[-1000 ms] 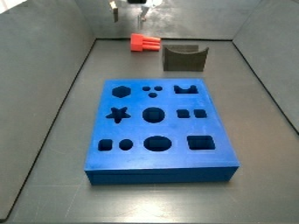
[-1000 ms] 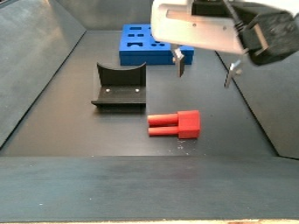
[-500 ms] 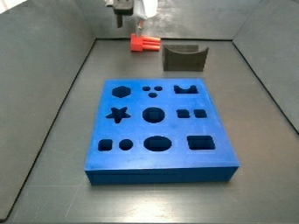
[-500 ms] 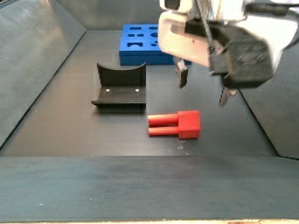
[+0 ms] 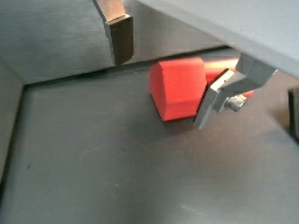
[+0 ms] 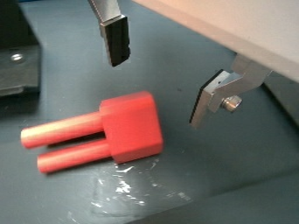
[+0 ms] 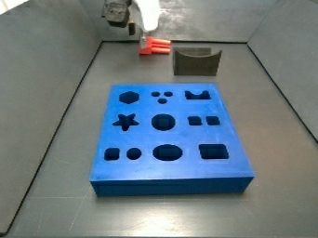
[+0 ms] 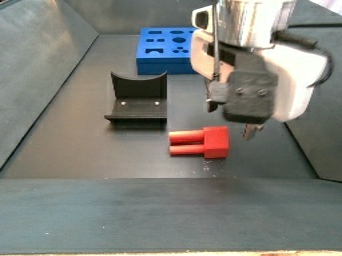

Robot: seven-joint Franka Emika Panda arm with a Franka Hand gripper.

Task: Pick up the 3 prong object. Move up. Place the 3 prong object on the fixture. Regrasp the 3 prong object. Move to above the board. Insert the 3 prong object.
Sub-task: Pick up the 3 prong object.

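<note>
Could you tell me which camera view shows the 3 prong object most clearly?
A wrist view shows the 3 prong object whole, prongs and block, below the open gripper. Another wrist view shows its block and only part of the prongs; the side views show it small.

Non-task stuff only:
- Counter: flat dark grey, matte, lies under the fingers and runs out on all sides of them.
- Grey walls rise from the counter. In a wrist view one wall stands just behind the fingers, and its seam with the counter passes close below the fingertips.
- Pale shiny smear on the counter, below and short of the open fingers. Possibly a scuff or residue; can't tell at this resolution.
- In a side view a wide dark ledge crosses the near edge, well apart from the fingers.
</note>
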